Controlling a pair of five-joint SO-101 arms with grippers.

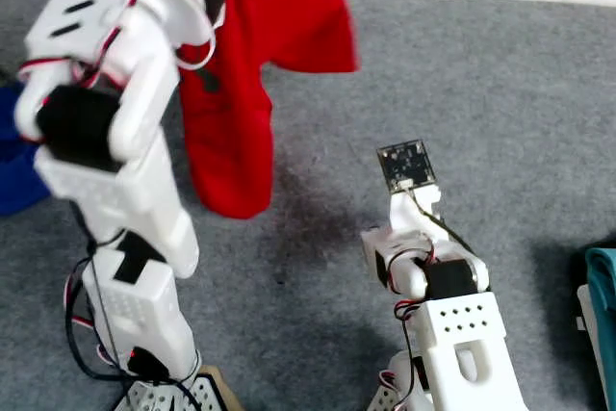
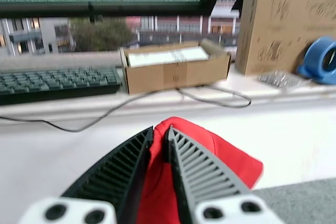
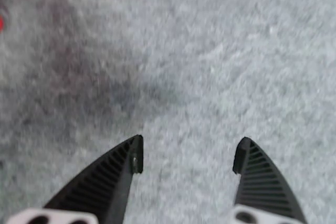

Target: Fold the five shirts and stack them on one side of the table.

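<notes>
In the high view, your left arm [image 1: 115,141] is raised at the left of the table [image 1: 500,93], and the red shirt [image 1: 231,122] hangs beside its upper end. The shirt's long axis runs along the drop: the wide, bunched part is up top, and the narrower rounded end points down at the grey surface. A blue cloth [image 1: 12,156] lies at the left edge and a teal cloth [image 1: 602,305] at the right edge, well apart from the shirt. Your right arm [image 1: 433,286] sits low, near the middle.

In the left wrist view, the left gripper [image 2: 160,134] has its fingers pinched nearly together on a fold of the red shirt [image 2: 226,158] — the cloth bulges out past the tips. Behind it are a keyboard [image 2: 58,80], a small cardboard box [image 2: 176,69], a larger box [image 2: 286,19] and a blue tape roll [image 2: 321,59].

In the right wrist view, the right gripper [image 3: 189,156] is spread wide with nothing between its fingers — just the grey table surface [image 3: 210,51] under it.
</notes>
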